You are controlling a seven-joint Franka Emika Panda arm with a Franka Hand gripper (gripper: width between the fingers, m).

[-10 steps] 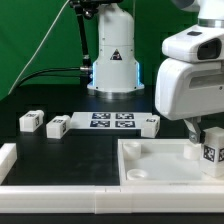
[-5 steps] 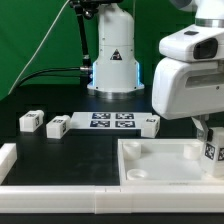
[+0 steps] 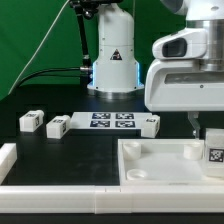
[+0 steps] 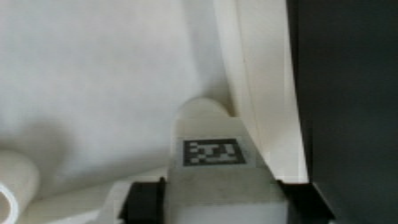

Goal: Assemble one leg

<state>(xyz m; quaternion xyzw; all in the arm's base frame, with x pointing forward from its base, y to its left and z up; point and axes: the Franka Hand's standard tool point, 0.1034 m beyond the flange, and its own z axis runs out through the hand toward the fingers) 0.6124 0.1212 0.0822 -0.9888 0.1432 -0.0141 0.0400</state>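
Note:
My gripper is shut on a leg, a small white block with a black-and-white marker on its face. It holds the leg upright over the near right corner of the large white tray, at the exterior view's right edge. In the wrist view the leg stands between my two black fingers, close against the tray's raised rim. A round corner socket shows beside it. Three more legs lie on the black table: one, another, and a third.
The marker board lies flat between the loose legs. The robot base stands behind it before a green backdrop. A white raised border runs along the table's front and left side. Another socket sits in the tray's near left corner.
My gripper and the leg have turned almost in place over the tray's corner. The loose legs have not moved.

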